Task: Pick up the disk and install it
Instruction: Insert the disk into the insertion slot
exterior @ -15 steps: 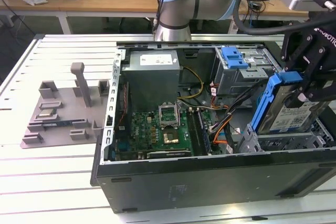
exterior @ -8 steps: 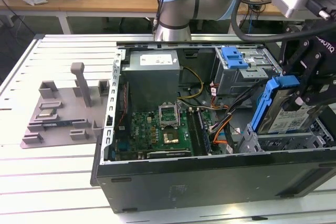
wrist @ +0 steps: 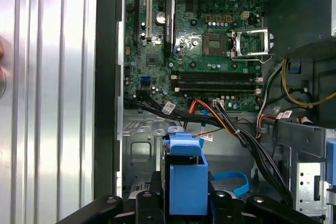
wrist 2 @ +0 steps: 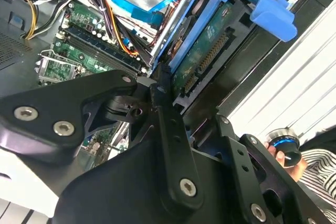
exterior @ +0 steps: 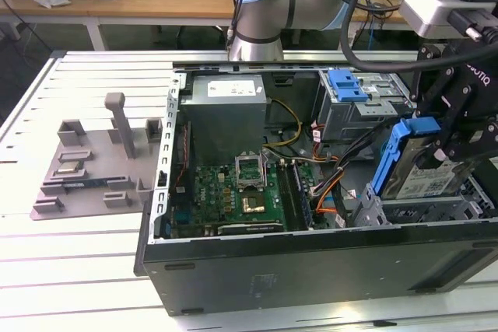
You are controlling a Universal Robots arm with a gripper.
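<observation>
The disk (exterior: 424,180) is a silver drive with a white-and-blue label in a blue carrier frame. It stands on edge, tilted, over the drive bay at the exterior view's right end of the open computer case (exterior: 311,258). My black gripper (exterior: 455,145) is shut on the disk from the side away from the motherboard. In the second wrist view the disk's green circuit-board side (wrist 2: 207,56) and blue carrier tab (wrist 2: 273,17) rise past my fingers (wrist 2: 160,95). The first wrist view shows the blue carrier (wrist: 187,179) end-on between my fingers (wrist: 152,198).
Inside the case lie a green motherboard (exterior: 233,192), a grey power supply (exterior: 226,110), orange and black cables (exterior: 331,184) and a grey drive cage with a blue latch (exterior: 346,85). A grey plastic stand (exterior: 101,161) sits on the table. A person's hand (wrist 2: 286,150) is near the case.
</observation>
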